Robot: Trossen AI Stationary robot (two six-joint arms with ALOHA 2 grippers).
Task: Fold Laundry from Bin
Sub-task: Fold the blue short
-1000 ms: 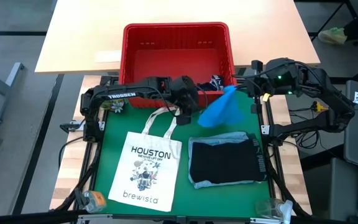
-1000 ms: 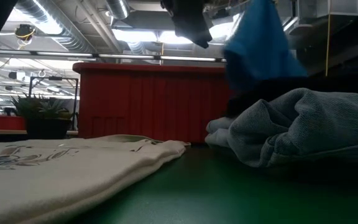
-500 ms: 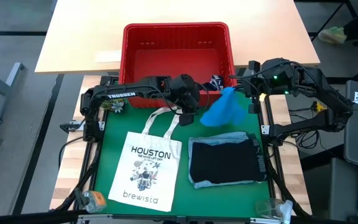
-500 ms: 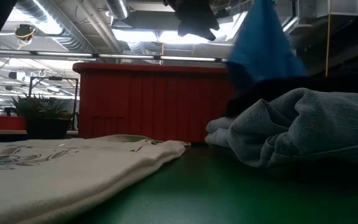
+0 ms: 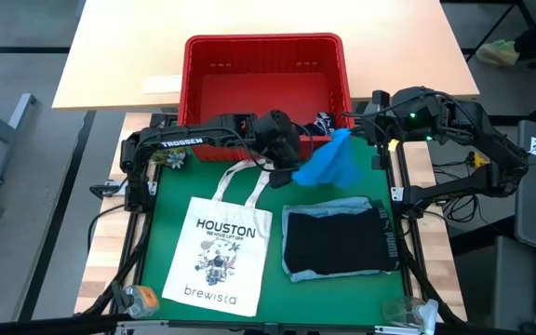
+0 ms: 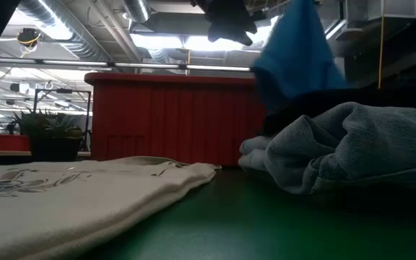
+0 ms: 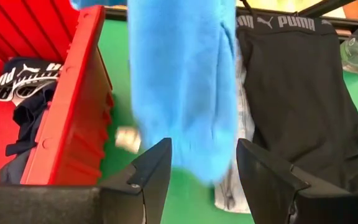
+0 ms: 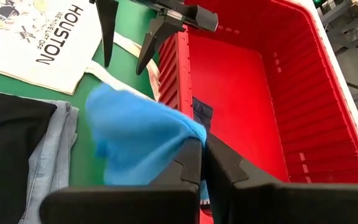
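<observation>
Right jaws (image 8: 196, 163) pinching bright blue garment (image 5: 328, 164) hanging lengthwise downward, left jaws (image 7: 202, 169) wide beside it

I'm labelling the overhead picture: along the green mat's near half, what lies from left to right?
White tote bag → folded stack, a black garment on light blue denim.

Hanging bright blue garment (image 5: 328, 166) between bin (image 5: 264, 44) and folded pile (image 5: 335, 240).

left gripper (image 5: 284, 166) jaws spread; right gripper (image 8: 202, 163) jaws clamped.
</observation>
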